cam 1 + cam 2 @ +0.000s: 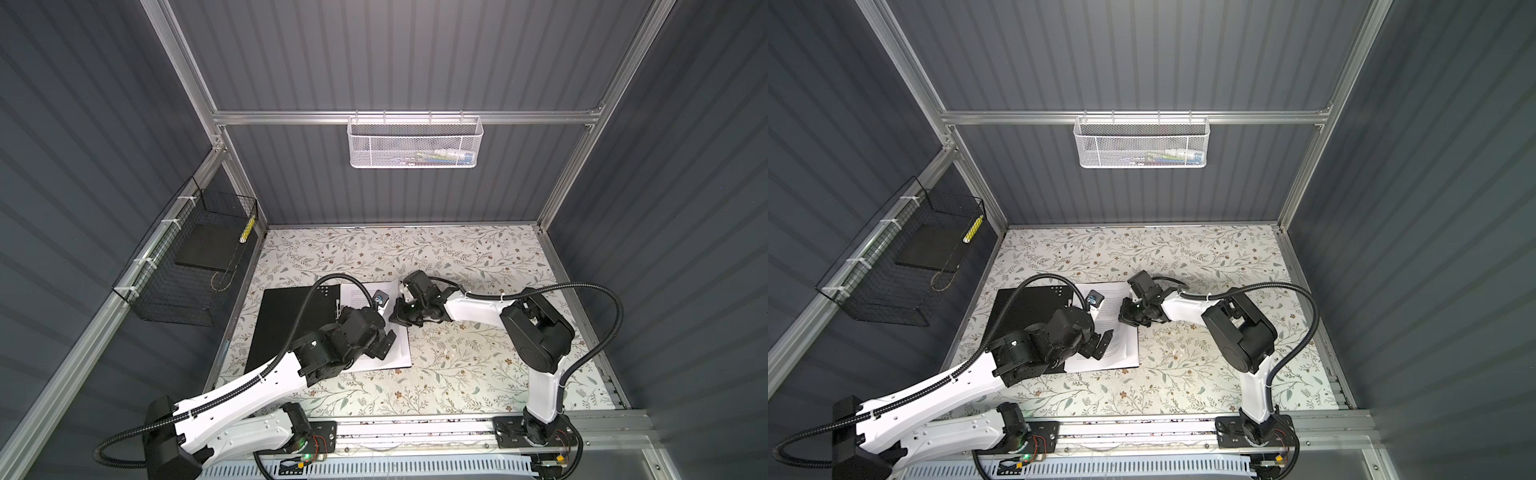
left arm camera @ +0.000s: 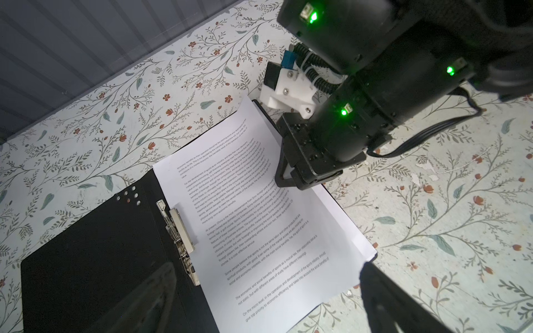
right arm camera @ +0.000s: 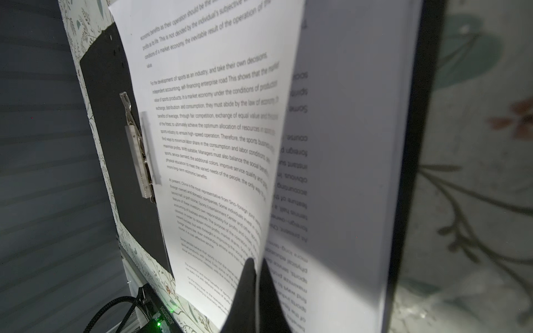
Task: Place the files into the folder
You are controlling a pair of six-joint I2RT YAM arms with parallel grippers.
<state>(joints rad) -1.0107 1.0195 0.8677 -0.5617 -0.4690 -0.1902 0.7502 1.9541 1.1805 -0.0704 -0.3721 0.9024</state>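
Observation:
The black folder [image 1: 291, 320] [image 1: 1025, 307] lies open on the table's left half, with its metal clip [image 2: 178, 230] [image 3: 138, 155] along the spine. The files [image 1: 399, 345] [image 1: 1121, 332], white printed sheets, are stacked on its right half. My right gripper [image 1: 395, 318] [image 1: 1124, 318] [image 3: 253, 262] is shut on the right edge of the top sheet [image 3: 216, 144], which curls up off the sheets below. It also shows in the left wrist view as the right gripper [image 2: 284, 180]. My left gripper [image 1: 384, 345] [image 1: 1101, 345] hovers open over the stack's near part, holding nothing; one finger [image 2: 386, 299] shows.
A black wire basket [image 1: 187, 266] holding a dark slab hangs on the left wall. A white mesh basket [image 1: 415, 141] hangs on the back wall. The floral tabletop [image 1: 457, 257] stretches to the back and right. A metal rail [image 1: 415, 428] runs along the front.

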